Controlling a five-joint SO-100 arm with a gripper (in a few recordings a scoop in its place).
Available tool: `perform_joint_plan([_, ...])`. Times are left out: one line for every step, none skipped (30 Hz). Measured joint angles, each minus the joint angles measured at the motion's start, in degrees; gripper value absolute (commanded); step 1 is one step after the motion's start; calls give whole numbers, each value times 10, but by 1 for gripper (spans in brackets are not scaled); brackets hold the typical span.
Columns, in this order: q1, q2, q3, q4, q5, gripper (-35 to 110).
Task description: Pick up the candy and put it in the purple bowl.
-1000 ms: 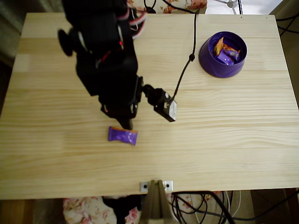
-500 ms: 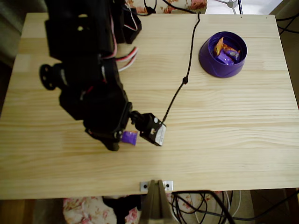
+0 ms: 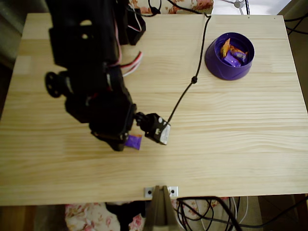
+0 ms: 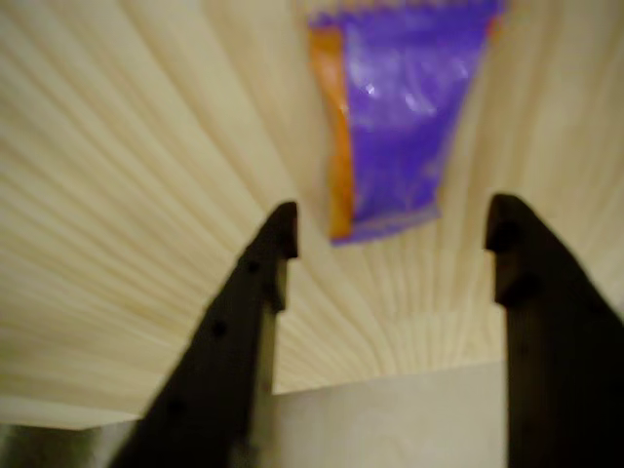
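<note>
Seen from overhead, low over the table (image 3: 231, 144) near its front edge: tool (image 3: 121, 144), dark and bulky, hiding most of the candy (image 3: 134, 141). Far off at top right, well apart: bowl (image 3: 230, 56), already holding several wrappers.

From the wrist view: tool (image 4: 390, 234) with fingers (image 4: 263, 283) spread apart, nothing clamped. Candy (image 4: 405, 127) flat on the table, just ahead of the tips, lined up with the gap. Grasp not yet made; lift, carry and drop all left.
</note>
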Motion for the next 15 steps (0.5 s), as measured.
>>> perform_joint_plan([-4,-3,0,-1,3,35])
perform_joint_plan([-5,-6,0,-1,4,34])
perform_joint_plan([-6,-11,0,-2,6,34])
perform_joint_plan([-9,-13,0,-5,5,33])
perform_joint_plan([-11,-16,0,-9,6,31])
perform_joint_plan([-13,-17,0,-10,6,29])
perform_joint_plan([-17,-19,0,-12,6,28])
perform_joint_plan([-20,-22,-1,-16,5,25])
perform_joint_plan([-21,-25,-1,-19,5,24])
perform_joint_plan([-20,-30,-2,-21,5,22])
perform_joint_plan([-20,-32,-2,-26,5,19])
perform_joint_plan([-19,-33,-2,-28,5,18])
perform_joint_plan([-18,-37,-3,-29,5,14])
perform_joint_plan([-18,-39,-6,-29,5,11])
perform_joint_plan([-18,-40,-8,-29,5,8])
